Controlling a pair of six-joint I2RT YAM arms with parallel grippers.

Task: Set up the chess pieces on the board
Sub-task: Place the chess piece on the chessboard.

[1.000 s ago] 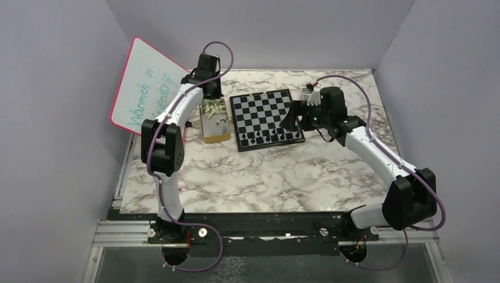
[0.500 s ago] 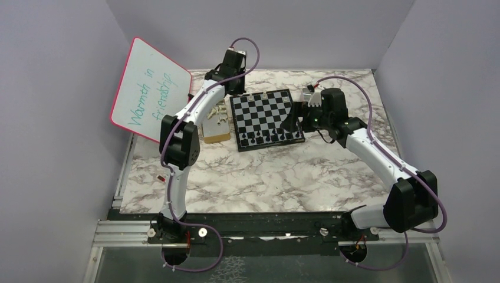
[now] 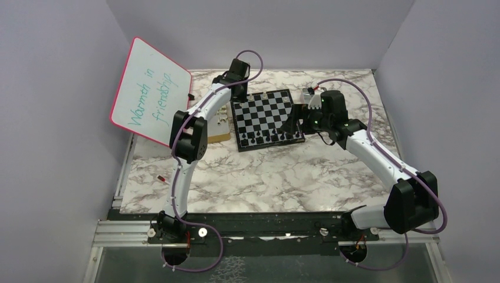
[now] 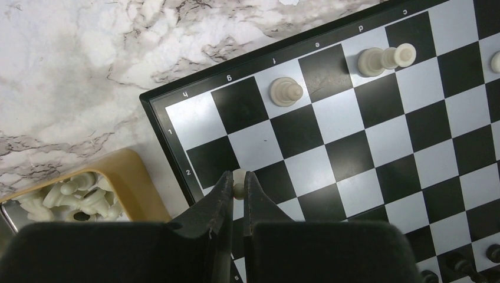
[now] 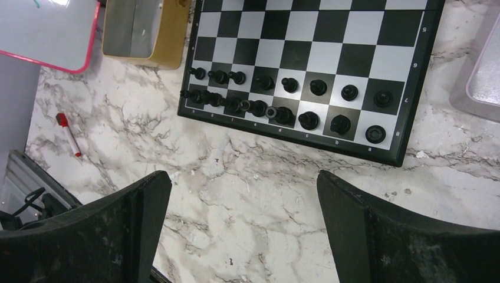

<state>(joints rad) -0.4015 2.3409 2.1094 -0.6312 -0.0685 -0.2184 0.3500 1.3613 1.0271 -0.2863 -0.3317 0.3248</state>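
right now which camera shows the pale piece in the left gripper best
Left wrist: the pale piece sits pinched between the left gripper's fingertips over the board's edge squares. Top external shows only the arm there, the piece too small. Right wrist shows the black pieces, not this one.

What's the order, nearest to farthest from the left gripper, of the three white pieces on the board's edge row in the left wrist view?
1. Short white piece, up-right of the left gripper.
2. Tall white piece, farther right.
3. Cut-off white piece, at the right edge.
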